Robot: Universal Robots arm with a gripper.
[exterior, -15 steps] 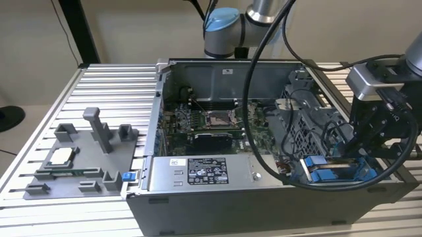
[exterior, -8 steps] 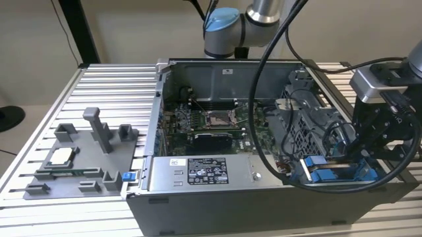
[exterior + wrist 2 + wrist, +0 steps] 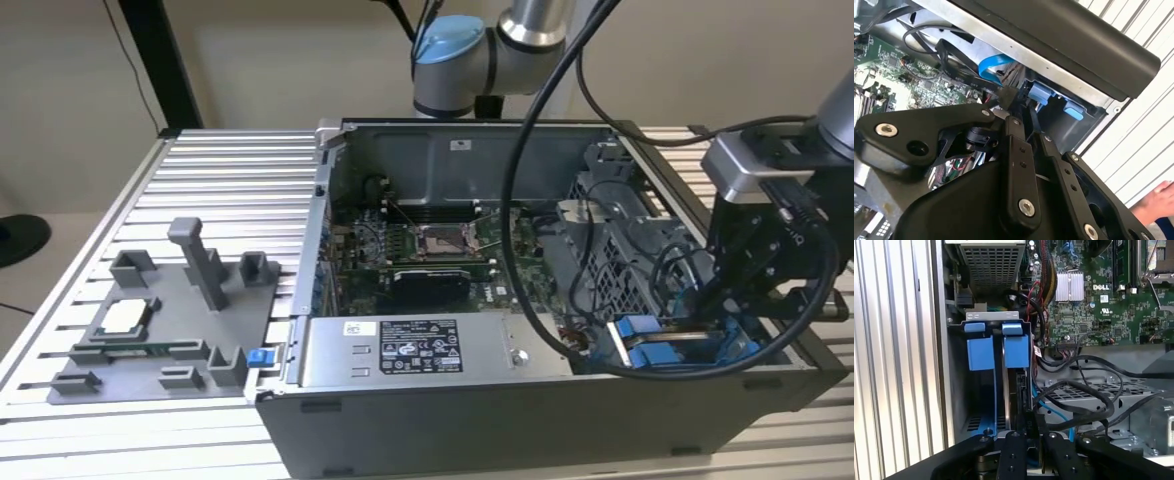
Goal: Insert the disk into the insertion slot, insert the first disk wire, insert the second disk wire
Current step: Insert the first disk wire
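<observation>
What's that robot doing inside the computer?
A robot arm is working in an open computer case. Its hand pinches a black wire plug right beside the disk. The disk already sits, in its blue carrier, in the insertion slot.

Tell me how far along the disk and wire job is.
Done: the disk looks seated edge-on in the insertion slot. In hand: the gripper pinches a black connector with a blue cable, close to the disk. Left: I cannot tell whether any wire is plugged in; the sockets are hidden.
</observation>
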